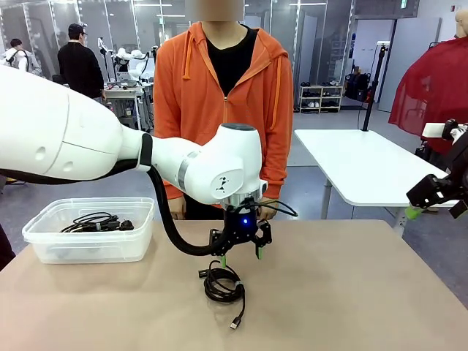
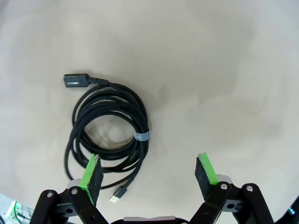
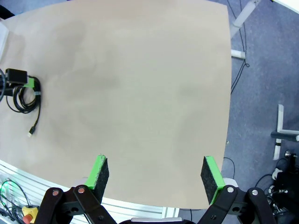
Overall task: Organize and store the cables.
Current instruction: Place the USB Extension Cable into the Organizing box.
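A coiled black cable (image 1: 234,284) lies on the tan table (image 1: 351,292) near its middle, bound by a small grey tie (image 2: 141,136), with one plug (image 2: 74,80) at the coil's top and a USB plug (image 2: 119,193) trailing out. My left gripper (image 1: 240,255) hangs open just above it, its green pads (image 2: 91,176) straddling the coil's near edge and bare table; the left gripper (image 2: 149,175) holds nothing. More cables (image 1: 99,221) lie in the clear bin (image 1: 44,241). My right gripper (image 3: 156,175) is open and empty, high over the table's right side.
The clear plastic bin stands at the table's left edge. A person in an orange hoodie (image 1: 219,95) stands at the far side, hands low behind my left arm. A white table (image 1: 365,164) stands behind on the right.
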Available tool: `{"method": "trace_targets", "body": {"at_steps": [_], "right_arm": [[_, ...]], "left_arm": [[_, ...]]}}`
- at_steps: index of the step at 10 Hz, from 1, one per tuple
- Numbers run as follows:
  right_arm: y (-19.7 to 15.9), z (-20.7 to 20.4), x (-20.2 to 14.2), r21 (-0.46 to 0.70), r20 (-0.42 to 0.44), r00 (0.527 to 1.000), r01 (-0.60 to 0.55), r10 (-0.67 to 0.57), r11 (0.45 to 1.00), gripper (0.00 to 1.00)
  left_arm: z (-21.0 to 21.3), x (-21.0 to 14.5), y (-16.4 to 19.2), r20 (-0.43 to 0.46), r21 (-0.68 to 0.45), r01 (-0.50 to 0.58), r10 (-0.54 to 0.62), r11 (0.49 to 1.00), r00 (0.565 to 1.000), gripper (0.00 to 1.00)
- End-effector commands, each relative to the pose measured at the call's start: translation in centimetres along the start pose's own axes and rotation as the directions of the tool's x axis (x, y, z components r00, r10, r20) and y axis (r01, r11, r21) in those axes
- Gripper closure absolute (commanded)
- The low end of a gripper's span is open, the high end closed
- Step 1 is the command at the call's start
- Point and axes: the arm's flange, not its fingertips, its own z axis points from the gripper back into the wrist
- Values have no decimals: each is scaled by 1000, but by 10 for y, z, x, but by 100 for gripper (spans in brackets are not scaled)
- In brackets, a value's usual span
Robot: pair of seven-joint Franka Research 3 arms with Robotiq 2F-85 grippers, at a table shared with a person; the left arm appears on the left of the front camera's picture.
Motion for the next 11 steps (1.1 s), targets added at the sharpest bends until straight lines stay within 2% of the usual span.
{"method": "trace_targets", "body": {"at_steps": [1,6,11], "right_arm": [[2,0,2,1,-8,1000,-5,5,1000,0],[2,0,2,1,-8,1000,-5,5,1000,0],[2,0,2,1,-8,1000,-5,5,1000,0]], "left_arm": [[-8,2,-7,-38,-36,22,-24,999,999,0],[-60,9,-13,-104,-29,-3,0,1000,995,0],[-63,5,-14,-133,6,2,-1,1000,991,0]]}}
